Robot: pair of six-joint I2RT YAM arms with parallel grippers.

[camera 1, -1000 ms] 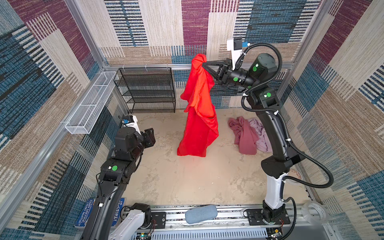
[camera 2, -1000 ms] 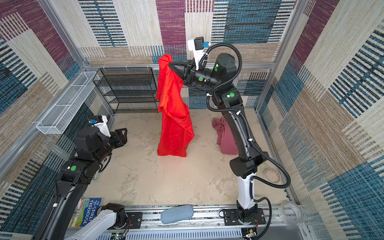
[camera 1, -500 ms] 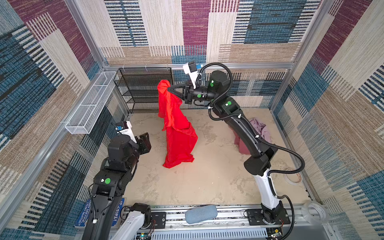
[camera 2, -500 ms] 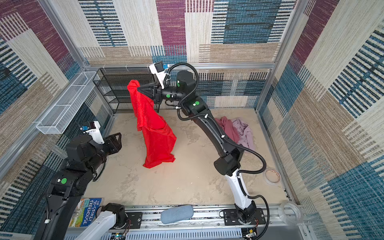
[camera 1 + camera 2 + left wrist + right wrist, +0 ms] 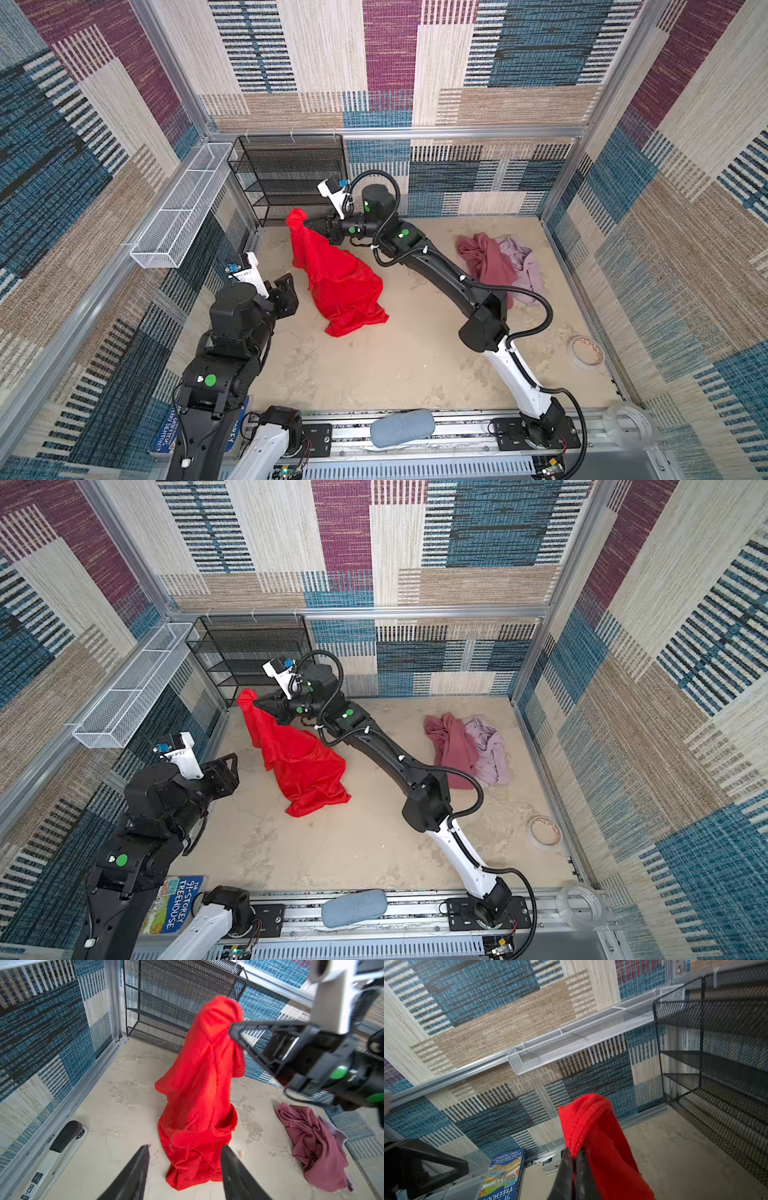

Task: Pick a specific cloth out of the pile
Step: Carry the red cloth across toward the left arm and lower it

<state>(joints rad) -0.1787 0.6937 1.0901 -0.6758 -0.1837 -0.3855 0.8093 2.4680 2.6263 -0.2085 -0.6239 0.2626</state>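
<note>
**Red cloth swung left and sunk lower since a second ago**

At the left, the left gripper (image 5: pixel 286 291) hovers with its jaws partly apart, holding nothing, pointed at the cloth (image 5: pixel 340 282) just beside it. The bright red cloth hangs from one bunched corner in front of the black mesh rack (image 5: pixel 291 178), and its lower folds are heaped on the sandy floor (image 5: pixel 395 365). The right gripper (image 5: pixel 309 224), reaching across the middle, is clamped tight on that corner. Well apart to the right lies the pile (image 5: pixel 494 262), only the dusty rose cloth (image 5: pixel 482 266) and the lilac cloth (image 5: pixel 521 262), touching each other.
</note>
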